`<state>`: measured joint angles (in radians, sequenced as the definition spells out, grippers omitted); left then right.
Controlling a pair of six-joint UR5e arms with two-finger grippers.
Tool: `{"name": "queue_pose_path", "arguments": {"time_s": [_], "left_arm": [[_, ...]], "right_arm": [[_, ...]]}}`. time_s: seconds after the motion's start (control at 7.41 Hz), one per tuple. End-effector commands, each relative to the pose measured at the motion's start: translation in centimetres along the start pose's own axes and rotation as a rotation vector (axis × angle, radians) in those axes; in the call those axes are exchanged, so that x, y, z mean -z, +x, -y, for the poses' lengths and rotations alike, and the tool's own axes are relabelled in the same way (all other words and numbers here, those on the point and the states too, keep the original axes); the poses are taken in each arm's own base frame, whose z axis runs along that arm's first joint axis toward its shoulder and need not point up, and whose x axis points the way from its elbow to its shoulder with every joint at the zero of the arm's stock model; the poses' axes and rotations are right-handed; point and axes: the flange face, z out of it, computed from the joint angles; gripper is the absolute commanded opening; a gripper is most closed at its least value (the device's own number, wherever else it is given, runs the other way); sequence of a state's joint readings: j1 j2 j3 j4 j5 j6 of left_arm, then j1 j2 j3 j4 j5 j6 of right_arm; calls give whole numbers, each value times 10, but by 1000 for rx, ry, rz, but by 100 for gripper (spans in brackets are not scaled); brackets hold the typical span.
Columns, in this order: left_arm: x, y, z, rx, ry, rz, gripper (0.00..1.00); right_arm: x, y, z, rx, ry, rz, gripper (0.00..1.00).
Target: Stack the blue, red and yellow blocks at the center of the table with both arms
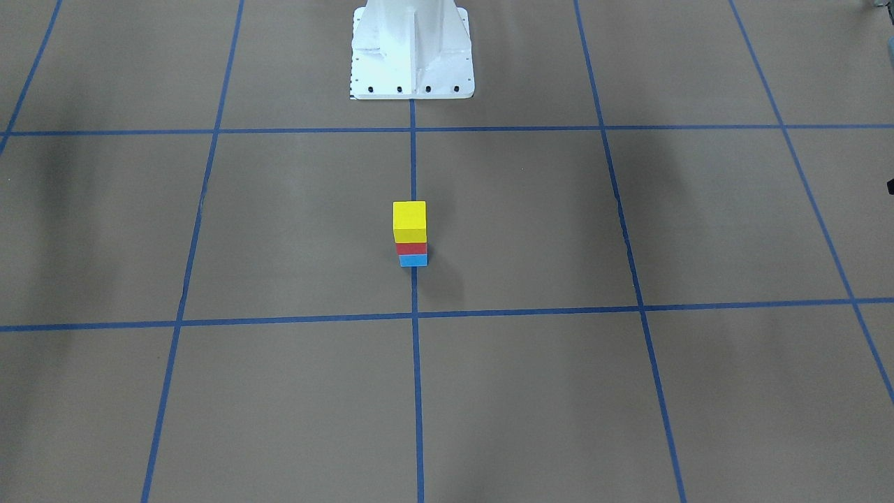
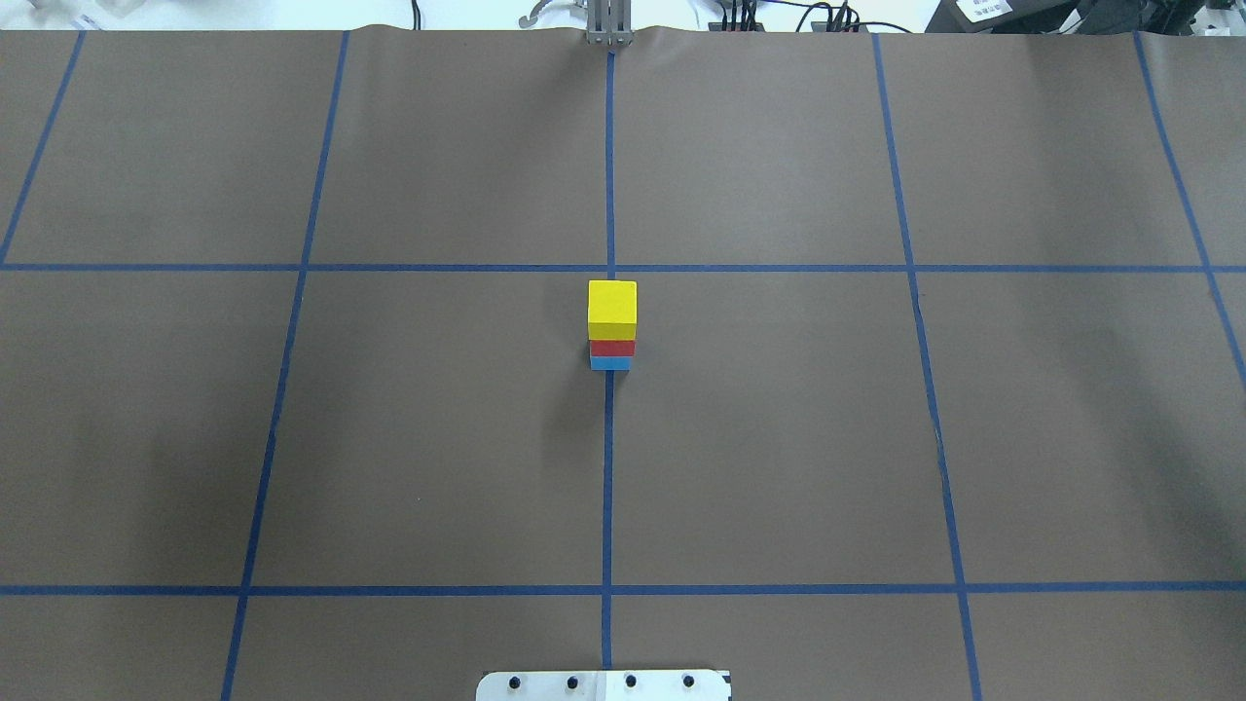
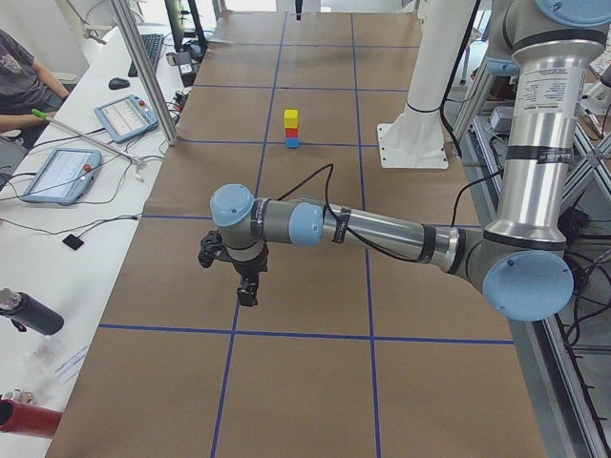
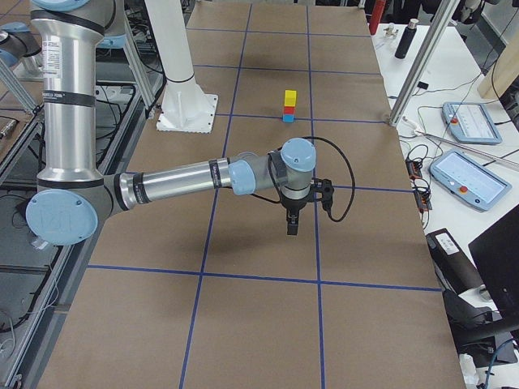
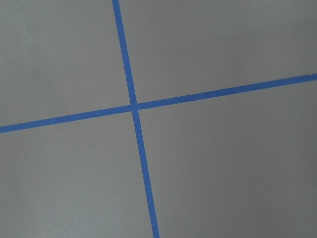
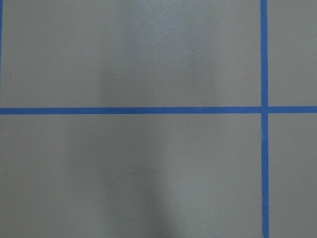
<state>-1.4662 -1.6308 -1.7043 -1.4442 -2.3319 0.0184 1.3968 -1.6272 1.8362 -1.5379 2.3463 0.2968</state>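
Note:
A stack of three blocks stands on the table (image 1: 279,230) at its center, on the middle tape line. The blue block (image 1: 413,260) is at the bottom, the red block (image 1: 411,248) is on it, and the yellow block (image 1: 409,220) is on top. The overhead view shows the same order: yellow block (image 2: 612,307), red block (image 2: 612,348), blue block (image 2: 610,363). Nothing touches the stack. My left gripper (image 3: 246,286) hangs well above the table far toward the left end. My right gripper (image 4: 292,223) hangs far toward the right end. Each shows only in a side view, so I cannot tell open or shut.
The white pedestal base (image 1: 411,56) stands behind the stack. Beside the table, a white desk holds tablets (image 3: 59,174) and cables, with a person's arm (image 3: 24,91) at its far end. A black bottle (image 3: 27,312) stands near that desk's front.

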Motion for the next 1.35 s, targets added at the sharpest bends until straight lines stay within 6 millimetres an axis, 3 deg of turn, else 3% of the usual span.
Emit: {"name": "queue_pose_path", "arguments": {"time_s": [0.0,0.81,1.21], "left_arm": [[5,6,1,3,12,-18,100],[6,8,0,3,13,-20,100],[7,8,0,6,15,-18,100]], "right_arm": [[5,12,-2,8,6,4,100],[-4,33,16,25,-5,-13,100],[5,27,32,23,-19,-22,100]]}}
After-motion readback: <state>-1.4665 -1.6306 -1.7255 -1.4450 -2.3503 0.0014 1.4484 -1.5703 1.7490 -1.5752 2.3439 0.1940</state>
